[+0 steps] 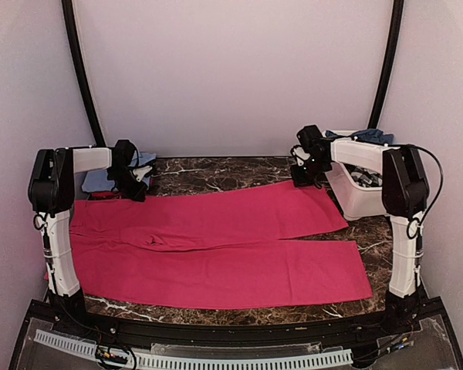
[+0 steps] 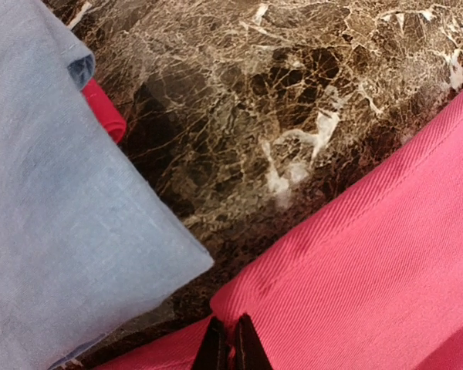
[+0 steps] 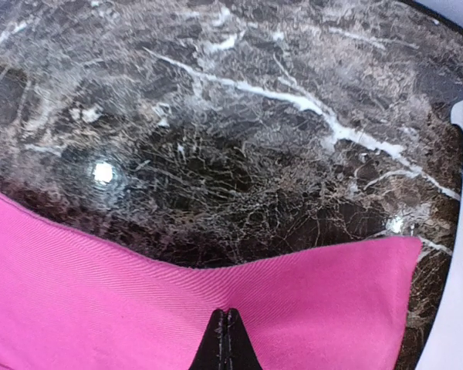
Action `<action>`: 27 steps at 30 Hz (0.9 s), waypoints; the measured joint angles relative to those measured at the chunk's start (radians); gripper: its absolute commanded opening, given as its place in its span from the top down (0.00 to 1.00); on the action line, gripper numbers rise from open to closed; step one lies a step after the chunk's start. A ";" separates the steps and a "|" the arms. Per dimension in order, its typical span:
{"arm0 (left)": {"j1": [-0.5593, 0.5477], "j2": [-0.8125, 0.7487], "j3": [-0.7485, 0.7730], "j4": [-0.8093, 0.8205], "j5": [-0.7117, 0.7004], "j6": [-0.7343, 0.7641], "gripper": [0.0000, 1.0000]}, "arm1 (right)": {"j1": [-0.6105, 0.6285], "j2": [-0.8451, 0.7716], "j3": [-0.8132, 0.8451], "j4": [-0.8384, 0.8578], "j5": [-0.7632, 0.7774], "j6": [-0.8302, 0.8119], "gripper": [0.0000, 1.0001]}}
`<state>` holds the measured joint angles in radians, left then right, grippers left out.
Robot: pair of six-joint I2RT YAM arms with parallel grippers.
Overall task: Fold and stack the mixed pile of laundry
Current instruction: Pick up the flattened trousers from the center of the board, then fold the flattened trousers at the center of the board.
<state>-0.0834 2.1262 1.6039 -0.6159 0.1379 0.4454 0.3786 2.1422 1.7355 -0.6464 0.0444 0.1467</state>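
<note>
One light blue shirt (image 1: 95, 179), folded, lies at the far left of the table (image 1: 216, 171). One left gripper (image 1: 136, 187) is just beside it, jaws closed, pinching the back edge of the magenta-pink garment (image 1: 216, 247). One such garment is spread flat mid-table. It is a pair of trousers with two legs, long axis left to right, waist at left, leg ends pointing right. The far leg angles slightly toward the back. One right gripper (image 1: 301, 177) has its jaws closed on the far leg's back edge near its end. One white tub (image 1: 353, 202) stands at right, holding a navy-blue garment (image 1: 370, 136) and a patterned cloth (image 1: 364, 179).
</note>
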 measured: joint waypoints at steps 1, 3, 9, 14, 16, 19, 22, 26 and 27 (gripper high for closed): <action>-0.001 -0.003 0.000 0.001 -0.007 -0.004 1.00 | 0.000 -0.017 0.001 0.001 -0.004 0.003 1.00; -0.011 -0.022 -0.006 0.005 -0.024 -0.013 1.00 | 0.000 -0.057 0.000 0.000 -0.018 0.010 1.00; -0.042 -0.226 -0.126 0.048 -0.087 -0.048 1.00 | 0.003 -0.236 -0.098 0.025 -0.067 0.040 1.00; -0.096 -0.458 -0.290 0.068 -0.156 -0.089 1.00 | 0.034 -0.417 -0.276 0.040 -0.077 0.072 1.00; -0.127 -0.553 -0.377 0.062 -0.185 -0.115 1.00 | 0.064 -0.498 -0.369 0.041 -0.071 0.092 1.00; -0.166 -0.680 -0.474 0.025 -0.206 -0.174 1.00 | 0.111 -0.620 -0.491 0.033 -0.068 0.129 1.00; -0.202 -0.814 -0.534 -0.030 -0.224 -0.237 1.00 | 0.148 -0.742 -0.589 0.016 -0.074 0.176 1.00; -0.256 -0.930 -0.504 -0.150 -0.233 -0.320 1.00 | 0.188 -0.838 -0.661 -0.009 -0.071 0.240 1.00; -0.278 -0.928 -0.480 -0.180 -0.242 -0.333 1.00 | 0.200 -0.842 -0.671 -0.017 -0.067 0.255 1.00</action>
<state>-0.3614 1.1984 1.1236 -0.7959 -0.1040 0.1127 0.5789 1.2999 1.0649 -0.6632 -0.0223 0.4019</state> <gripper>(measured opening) 0.023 0.003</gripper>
